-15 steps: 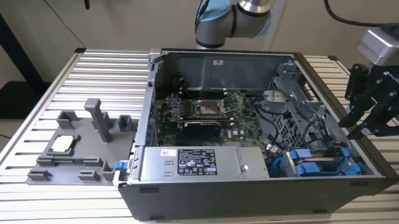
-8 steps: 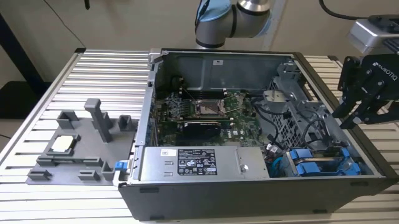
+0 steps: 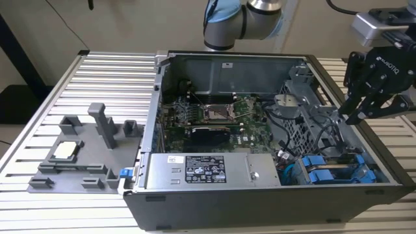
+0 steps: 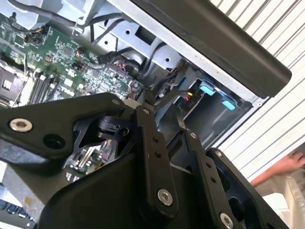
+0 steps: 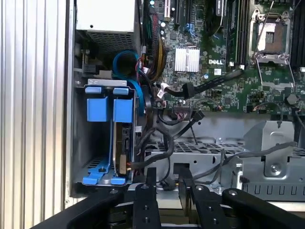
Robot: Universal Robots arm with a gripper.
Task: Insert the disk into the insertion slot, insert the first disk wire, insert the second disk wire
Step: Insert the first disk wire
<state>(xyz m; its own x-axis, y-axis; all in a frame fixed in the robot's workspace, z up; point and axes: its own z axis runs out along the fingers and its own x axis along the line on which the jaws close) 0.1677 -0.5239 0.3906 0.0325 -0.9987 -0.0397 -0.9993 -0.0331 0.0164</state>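
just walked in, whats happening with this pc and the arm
A robot arm is working on an open computer case that stands on a slatted metal table. Its gripper hangs over the case's edge on the exterior view's right, above the drive bays. A blue-framed disk sits in the insertion slot, beside another blue carrier. Black cables lie next to it; whether any is plugged in, I cannot tell.

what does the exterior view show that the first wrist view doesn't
Exterior view, not first wrist: the grey fixture plate beside the case, the power supply's label, the arm's joints. First wrist, not exterior: the power supply's perforated end face and the blue end tabs deep in the drive bay. Both: the gripper, blue carrier frames, the CPU socket.
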